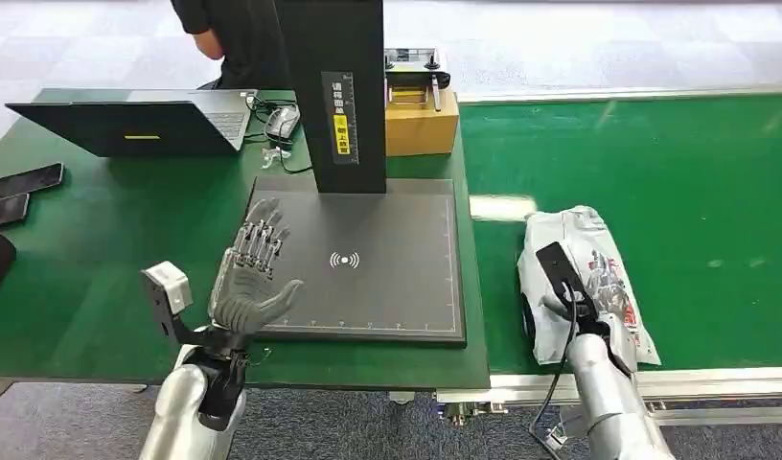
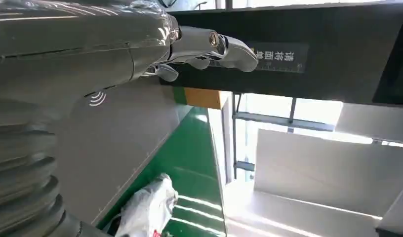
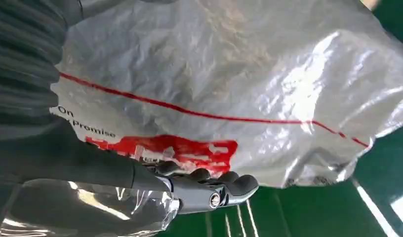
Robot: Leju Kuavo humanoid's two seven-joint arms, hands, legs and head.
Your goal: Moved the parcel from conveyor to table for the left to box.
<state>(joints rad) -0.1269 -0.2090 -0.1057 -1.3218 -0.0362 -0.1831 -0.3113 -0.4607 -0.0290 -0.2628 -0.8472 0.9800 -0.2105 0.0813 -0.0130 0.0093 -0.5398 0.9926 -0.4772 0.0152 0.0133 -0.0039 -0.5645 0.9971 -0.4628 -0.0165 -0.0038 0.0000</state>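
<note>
Right hand point(image 3: 209, 190) gripping parcel point(image 1: 588, 278) on conveyor point(image 1: 675, 163), wrist view shows fingers underneath, left hand point(image 1: 253, 273) spread, empty.

One parcel point(image 1: 588, 278), two phones point(image 1: 23, 182), one laptop point(image 1: 138, 123)

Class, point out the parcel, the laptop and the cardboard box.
parcel point(image 1: 598, 254), head view, printed top face.
laptop point(image 1: 128, 127), head view, back of its open lid.
cardboard box point(image 1: 421, 125), head view, its front side.

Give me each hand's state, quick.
Left hand: open, fingers spread above the scanner pad, holding nothing.
Right hand: on the parcel, fingers curled around its edge; apparently gripping.
</note>
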